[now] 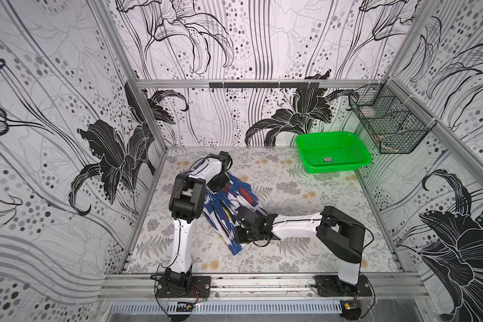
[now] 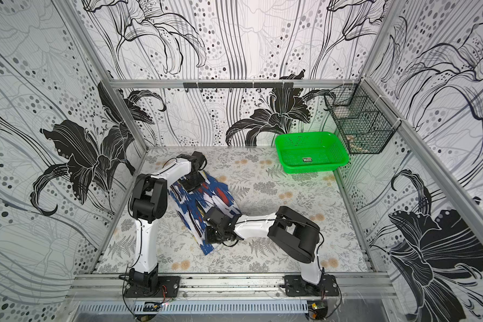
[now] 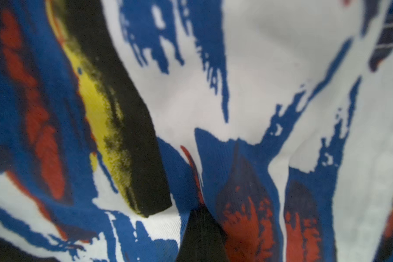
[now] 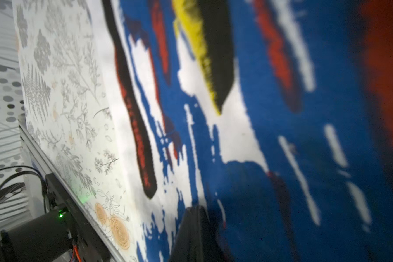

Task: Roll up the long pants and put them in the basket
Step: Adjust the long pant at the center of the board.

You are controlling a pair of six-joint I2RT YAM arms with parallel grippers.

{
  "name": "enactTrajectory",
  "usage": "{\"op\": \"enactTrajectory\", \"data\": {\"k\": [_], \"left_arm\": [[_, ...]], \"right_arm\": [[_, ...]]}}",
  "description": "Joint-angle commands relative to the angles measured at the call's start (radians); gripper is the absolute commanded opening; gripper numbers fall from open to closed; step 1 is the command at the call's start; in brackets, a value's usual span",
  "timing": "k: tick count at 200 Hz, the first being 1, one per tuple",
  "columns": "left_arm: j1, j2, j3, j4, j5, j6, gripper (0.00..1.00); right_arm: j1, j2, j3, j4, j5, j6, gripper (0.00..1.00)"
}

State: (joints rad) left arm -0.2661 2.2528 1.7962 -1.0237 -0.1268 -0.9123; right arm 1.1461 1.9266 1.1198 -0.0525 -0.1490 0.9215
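Note:
The long pants [image 1: 229,206] [image 2: 204,200] lie on the table as a narrow strip, printed with blue, white, black, red and yellow strokes. My left gripper [image 1: 217,186] [image 2: 192,182] sits at the strip's far end. In the left wrist view its jaws [image 3: 200,207] are shut to one black wedge, with creases of the fabric [image 3: 259,79] running into the tip. My right gripper [image 1: 241,232] [image 2: 211,234] sits at the near end. It [image 4: 196,209] is shut too, its tip pinching the cloth [image 4: 281,136] where it lies on the table.
A green plastic basket [image 1: 326,134] [image 2: 304,135] stands at the back right with a small card inside. A black wire basket [image 1: 388,125] hangs on the right wall. The floral table mat [image 1: 304,200] [image 4: 61,102] spreads right of the pants. Metal rails line the front edge.

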Motion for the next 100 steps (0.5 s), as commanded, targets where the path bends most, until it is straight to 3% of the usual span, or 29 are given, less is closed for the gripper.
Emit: {"op": "enactTrajectory", "data": {"k": [1,60,100], "left_arm": [[-0.081,0.086,0.005,0.13,0.125,-0.001,0.0],[-0.243,0.091,-0.064,0.2,0.175,-0.039,0.0],[-0.261,0.083,-0.073,0.215,0.175,-0.04,0.0]], "right_arm": [[0.064,0.073,0.018,-0.16,-0.017,0.038,0.0],[0.066,0.062,0.028,-0.162,-0.011,0.036,0.0],[0.066,0.039,0.004,-0.172,0.013,0.033,0.0]]}}
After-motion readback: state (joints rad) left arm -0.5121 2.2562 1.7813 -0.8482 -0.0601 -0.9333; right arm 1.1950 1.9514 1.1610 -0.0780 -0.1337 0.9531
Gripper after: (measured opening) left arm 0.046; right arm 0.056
